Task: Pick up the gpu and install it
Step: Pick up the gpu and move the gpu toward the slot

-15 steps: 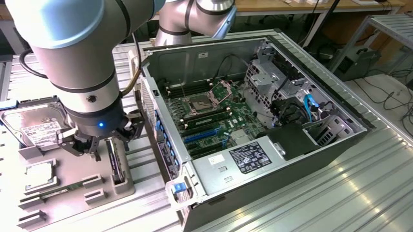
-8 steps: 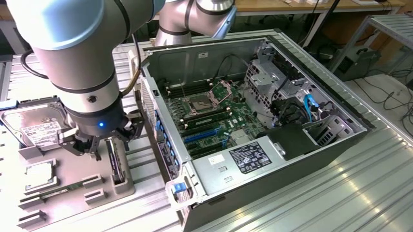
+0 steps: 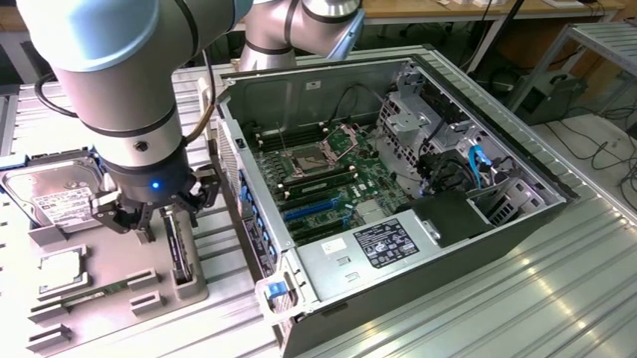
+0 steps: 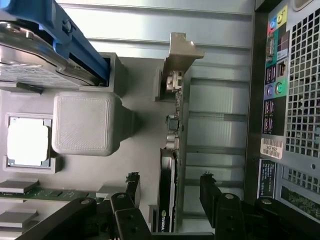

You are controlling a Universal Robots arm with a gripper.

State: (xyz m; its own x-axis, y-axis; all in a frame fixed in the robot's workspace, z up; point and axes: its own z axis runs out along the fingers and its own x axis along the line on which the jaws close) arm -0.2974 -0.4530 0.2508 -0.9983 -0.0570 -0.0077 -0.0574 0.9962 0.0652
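The gpu (image 3: 180, 252) stands on its edge in a slot of the grey holder tray (image 3: 169, 294), at the exterior view's left beside the open computer case (image 3: 518, 216). In the wrist view the gpu (image 4: 171, 150) appears edge-on, a thin green board with a black shroud and its silver bracket (image 4: 181, 50) at the far end. My gripper (image 3: 157, 218) hovers just above the card and is open. Its black fingers (image 4: 133, 184) stand on either side of the card's near end without touching it, the gripper (image 4: 170, 184) centred over the board.
The tray also holds a hard drive (image 3: 58, 198), a processor chip (image 3: 62, 270) and a memory stick (image 3: 92, 295). Inside the case the motherboard shows blue expansion slots (image 3: 310, 211). The case's rear panel (image 4: 290, 100) stands close beside the tray.
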